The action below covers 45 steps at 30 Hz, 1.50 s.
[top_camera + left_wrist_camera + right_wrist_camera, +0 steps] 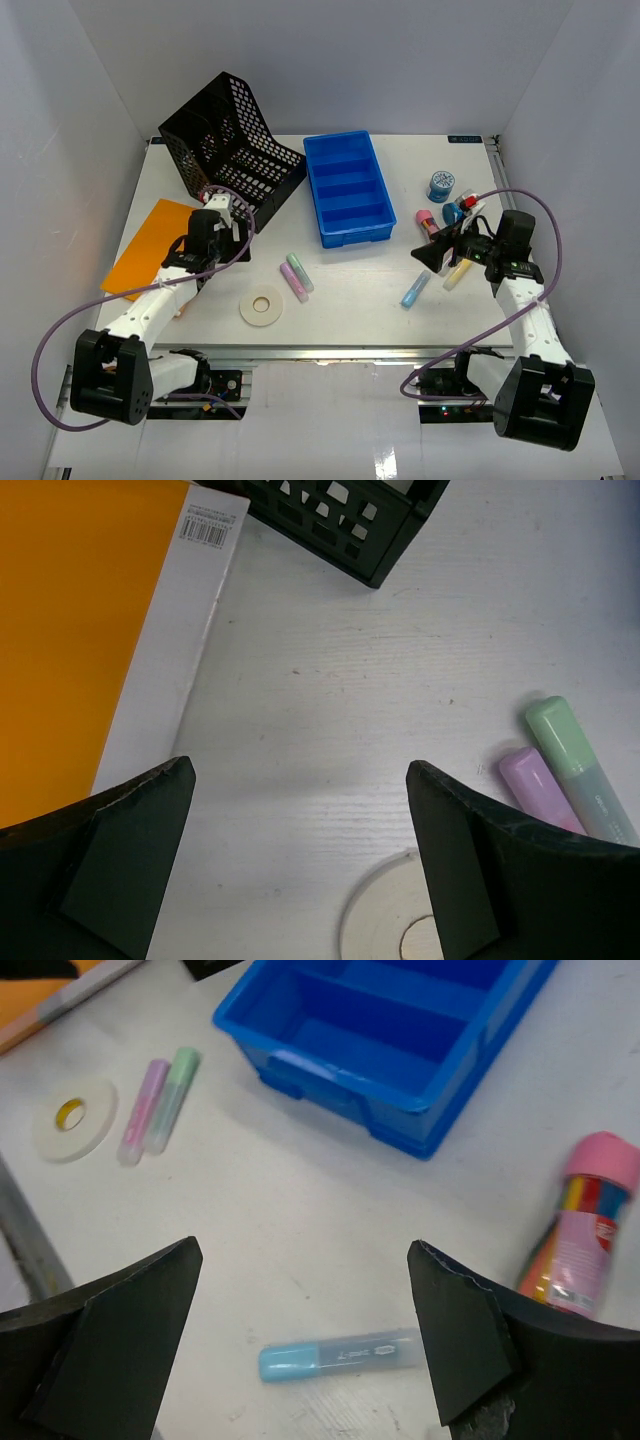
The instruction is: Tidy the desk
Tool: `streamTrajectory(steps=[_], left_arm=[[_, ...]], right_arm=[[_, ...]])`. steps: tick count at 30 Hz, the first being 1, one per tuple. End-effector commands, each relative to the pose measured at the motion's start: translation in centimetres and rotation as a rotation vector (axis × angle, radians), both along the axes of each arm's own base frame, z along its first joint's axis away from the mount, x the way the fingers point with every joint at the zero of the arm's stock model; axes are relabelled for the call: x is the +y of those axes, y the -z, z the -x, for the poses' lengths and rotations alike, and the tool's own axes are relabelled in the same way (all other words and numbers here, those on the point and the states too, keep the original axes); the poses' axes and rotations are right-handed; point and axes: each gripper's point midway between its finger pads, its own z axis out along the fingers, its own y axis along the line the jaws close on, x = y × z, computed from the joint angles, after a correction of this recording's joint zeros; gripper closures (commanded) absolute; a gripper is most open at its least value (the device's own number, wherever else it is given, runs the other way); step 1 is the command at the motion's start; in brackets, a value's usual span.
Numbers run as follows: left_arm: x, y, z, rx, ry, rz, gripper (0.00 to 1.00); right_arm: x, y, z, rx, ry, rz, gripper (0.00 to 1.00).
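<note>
The white desk (360,300) holds scattered items. My left gripper (222,207) is open and empty, above bare desk between the orange folder (150,245) and the black mesh file holder (230,140). In the left wrist view (300,770) its fingers frame bare tabletop. The green highlighter (570,760), purple highlighter (535,785) and tape roll (385,920) lie to its right. My right gripper (430,255) is open and empty, hovering over a blue highlighter (415,289). This highlighter lies between the fingers in the right wrist view (340,1353).
A blue compartment tray (348,187) stands at the back centre, empty. A yellow highlighter (458,274), a pink-capped tube (426,222), a blue round container (441,185) and a blue item (462,207) lie on the right. The tape roll (262,306) lies near the front.
</note>
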Motion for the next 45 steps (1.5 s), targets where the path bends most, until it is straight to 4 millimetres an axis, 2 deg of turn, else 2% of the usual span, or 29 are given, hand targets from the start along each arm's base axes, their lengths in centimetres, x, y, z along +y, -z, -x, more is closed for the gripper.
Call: streamTrajectory(steps=[1,6,7,10,14,17,19,25,30,39,45], left_arm=[[1.9,-0.5,-0.8,0.012,-0.072,-0.132,0.03],[3.1,0.2,-1.0,0.056,-0.125,-0.268,0.14],[2.7,-0.2,-1.1,0.049,-0.117,-0.267,0.16],[2.9,0.9,-1.2,0.091,-0.133,-0.385,0.21],[2.9,1.7,-1.6,0.122,-0.129,-0.499,0.23],[3.6,1.9,-2.1,0.134,-0.16,-0.567,0.25],[3.6,1.7,-2.6,0.133,-0.16,-0.585,0.27],[3.8,2.9,-3.4,0.166,-0.157,-0.64,0.32],[4.3,5.3,-3.2,0.231,-0.121,-0.716,0.35],[6.2,6.4,-3.4,0.249,-0.158,-0.738,0.42],[6.5,7.6,-3.4,0.28,-0.146,-0.736,0.49]], right_arm=[[2.8,-0.7,3.0,-0.078,-0.297,0.004,0.1],[2.8,-0.5,2.8,-0.079,-0.294,0.01,0.1],[2.9,-0.5,2.8,-0.084,-0.297,0.012,0.1],[2.9,-0.3,2.7,-0.069,-0.291,0.012,0.1],[3.1,-0.3,2.8,-0.055,-0.301,0.002,0.1],[3.3,-0.4,3.0,-0.06,-0.313,-0.003,0.1],[3.4,-0.5,3.1,-0.061,-0.32,-0.008,0.1],[3.5,-0.5,3.4,-0.058,-0.329,-0.015,0.1],[3.5,-0.5,3.4,-0.054,-0.335,-0.022,0.1],[3.6,-0.3,3.4,-0.044,-0.34,-0.028,0.1],[3.6,-0.2,3.5,-0.041,-0.343,-0.031,0.1]])
